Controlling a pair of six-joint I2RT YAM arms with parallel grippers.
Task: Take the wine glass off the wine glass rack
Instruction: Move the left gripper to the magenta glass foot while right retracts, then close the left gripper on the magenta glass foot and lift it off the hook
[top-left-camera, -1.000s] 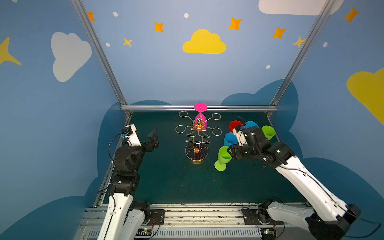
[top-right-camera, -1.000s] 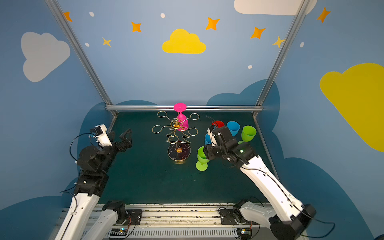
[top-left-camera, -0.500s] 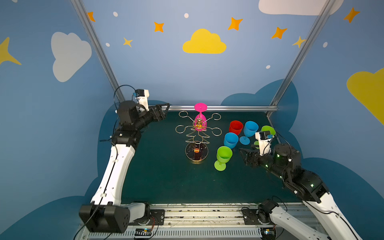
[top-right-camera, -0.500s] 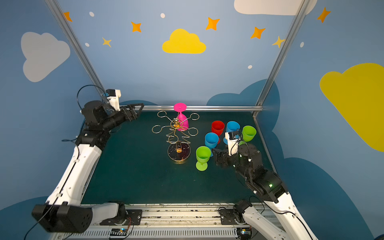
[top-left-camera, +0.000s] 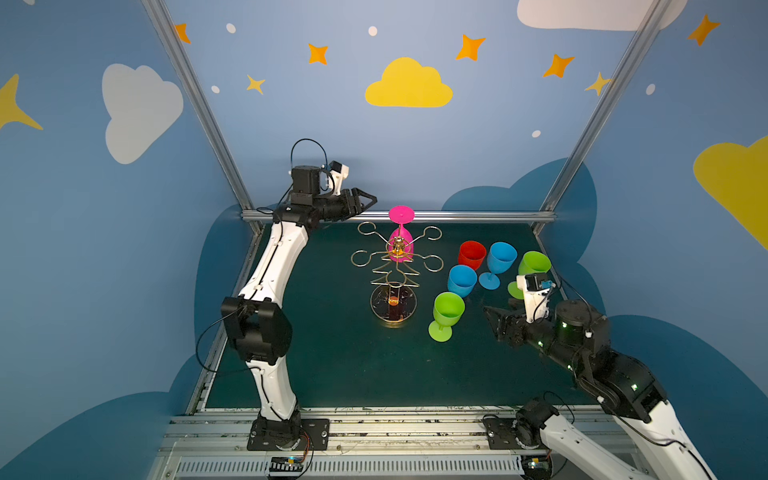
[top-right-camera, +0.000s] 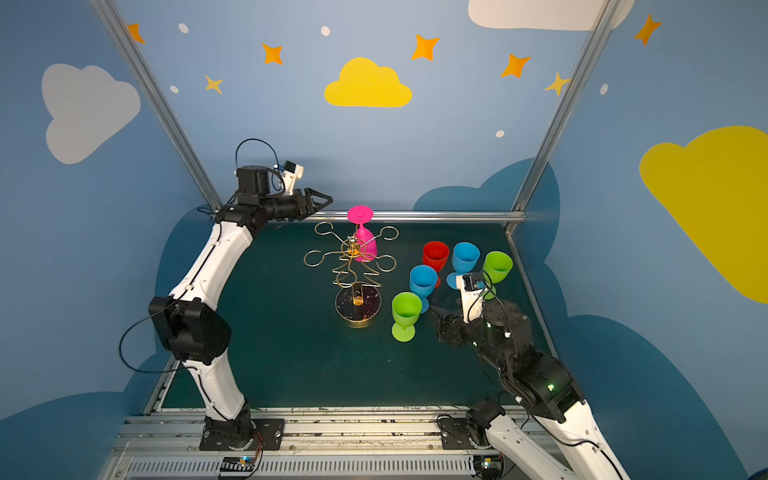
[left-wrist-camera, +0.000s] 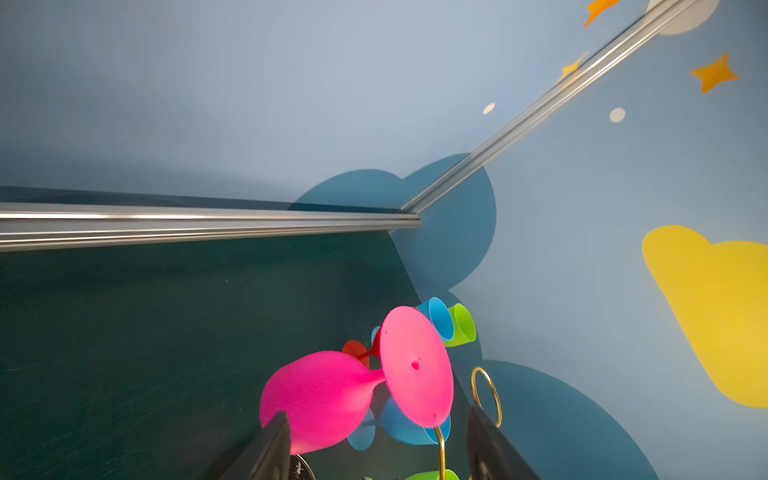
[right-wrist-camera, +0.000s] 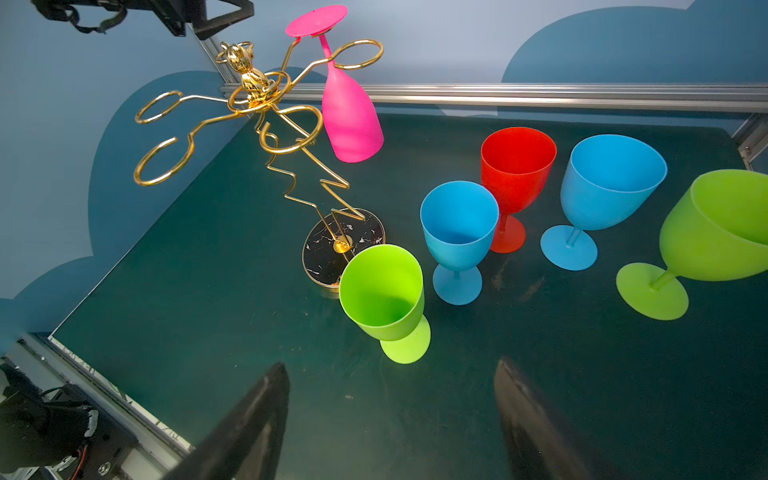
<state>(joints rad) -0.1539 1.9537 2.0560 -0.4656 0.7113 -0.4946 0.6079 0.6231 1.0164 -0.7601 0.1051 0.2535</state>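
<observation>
Arching up from its base, the left arm holds its forearm level over the far left corner. The left gripper (top-left-camera: 371, 201) points right at the pink wine glass (top-left-camera: 401, 246), fingers spread, empty, just short of its foot. The glass hangs upside down on the wine glass rack (top-left-camera: 393, 307), far side. The right arm crouches low at near right, right gripper (top-left-camera: 492, 322) spread, empty, facing a green goblet (top-left-camera: 448, 309).
</observation>
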